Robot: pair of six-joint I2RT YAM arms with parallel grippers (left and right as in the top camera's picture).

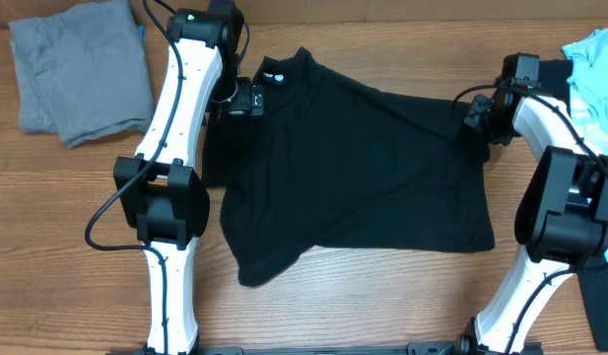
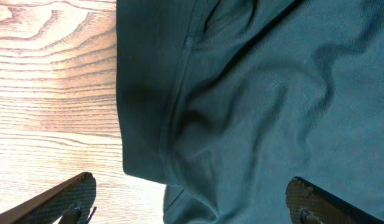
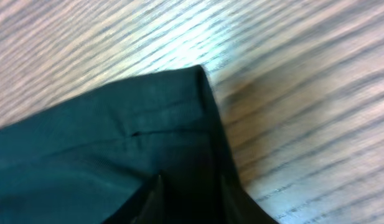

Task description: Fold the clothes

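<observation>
A black T-shirt [image 1: 363, 168] lies spread and rumpled across the middle of a wooden table [image 1: 363, 306], its collar toward the upper left of the overhead frame and its hem toward the lower right. A small white mark shows at the collar. The lower left corner of the shirt is bunched into a loose fold.

The left gripper [image 1: 242, 99] hangs at the collar end of the shirt, in the upper left part of the overhead frame. Its wrist camera shows the jaws spread wide, one of the fingers [image 2: 67, 196] over bare wood in the lower left of that frame and the other over black cloth in the lower right, holding nothing. A stitched edge of the shirt runs down between them.

The right gripper [image 1: 478, 116] sits at the shirt's right edge, in the upper right of the overhead frame. Its wrist camera is filled by a hemmed corner of black cloth against blurred wood. The fingers cannot be made out against the dark fabric, so whether they are clamped on the shirt cannot be told.

A folded grey garment [image 1: 77, 69] rests in the upper left corner of the table. A light blue garment [image 1: 594, 69] lies at the upper right edge.
</observation>
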